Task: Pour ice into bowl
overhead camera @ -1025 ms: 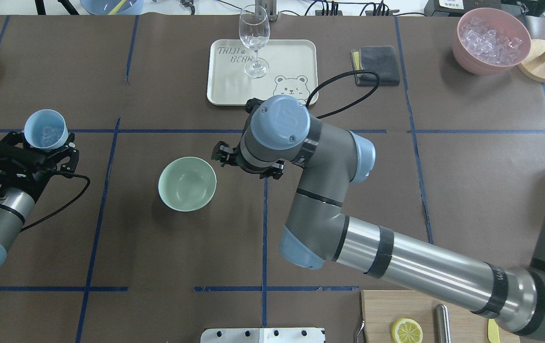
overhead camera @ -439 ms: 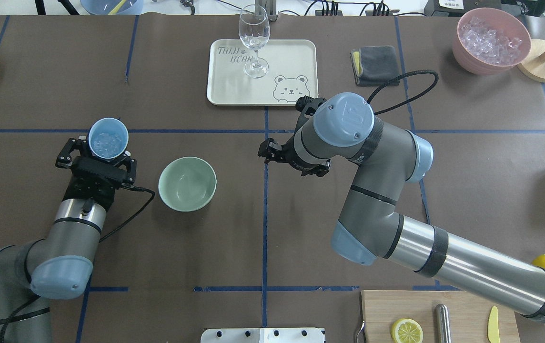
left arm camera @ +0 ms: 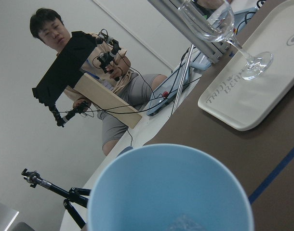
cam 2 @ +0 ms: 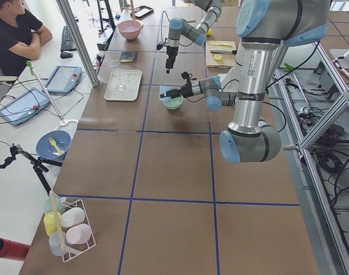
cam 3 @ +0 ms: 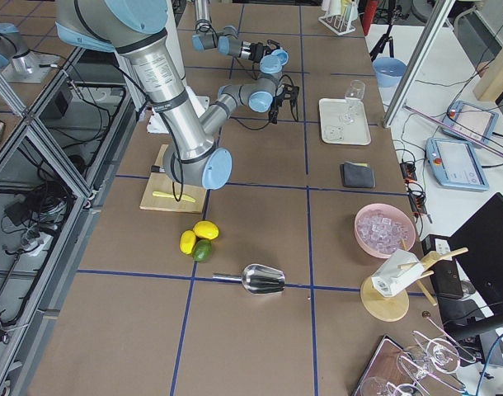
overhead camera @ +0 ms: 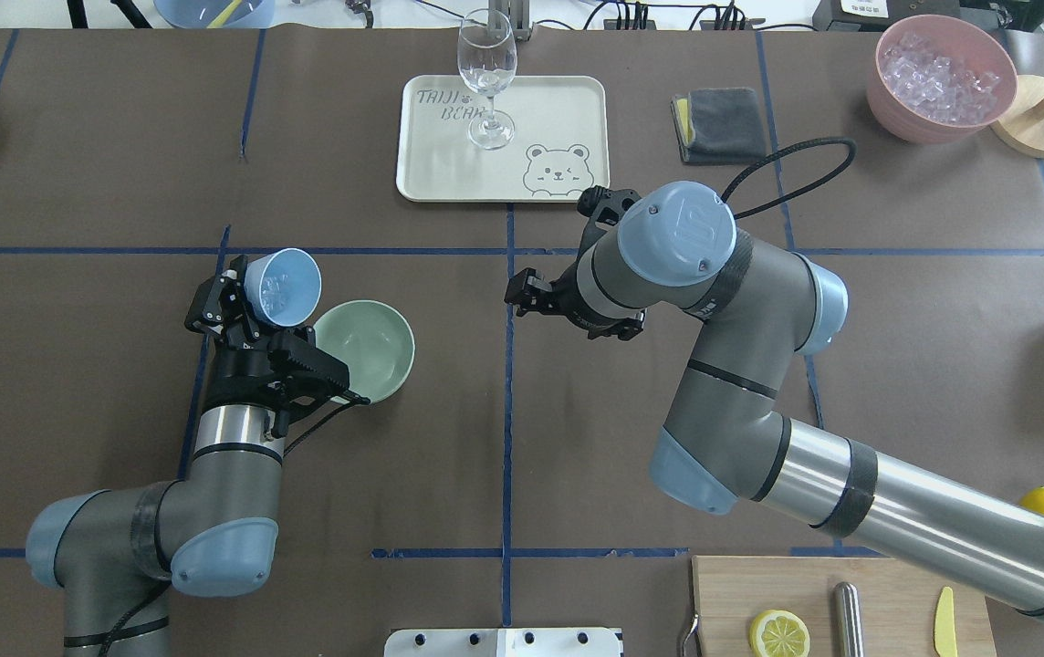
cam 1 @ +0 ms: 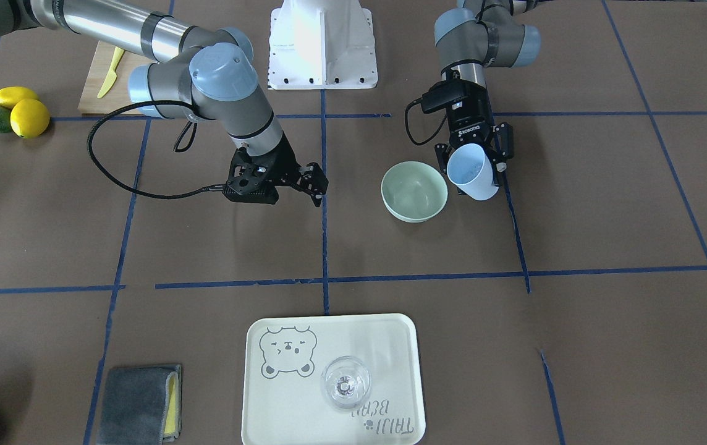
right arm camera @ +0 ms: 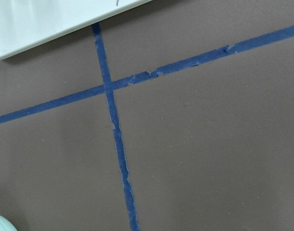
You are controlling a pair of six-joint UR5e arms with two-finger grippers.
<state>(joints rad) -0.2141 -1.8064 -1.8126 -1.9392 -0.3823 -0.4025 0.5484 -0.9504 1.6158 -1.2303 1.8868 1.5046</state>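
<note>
From where I stand, the left fingers (cam 1: 504,147) are clamped on either side of a light-blue cup (overhead camera: 282,285). It is held up off the counter (overhead camera: 75,164) and tipped over, its mouth leaning toward the bowl (overhead camera: 369,358). The ice (overhead camera: 274,292) lies inside the cup, a small clump of clear cubes against the lower wall (the left wrist view catches only a glint of it at the bottom). The mint-green bowl sits on the counter just beside the cup, on the side the mouth faces. The cup's lip is close to the bowl's rim on the robot's left side, though I cannot tell whether it is quite over the rim.

The right fingers (cam 1: 317,184) hang apart with nothing between them, above a blue tape line and well clear of the bowl on its other side.

Farther back, a cream tray (overhead camera: 568,100) carries a wine glass (overhead camera: 487,78), with a grey cloth (overhead camera: 723,123) lying near it. A pink bowl (overhead camera: 887,100) heaped with more cubes sits toward the far corner.
</note>
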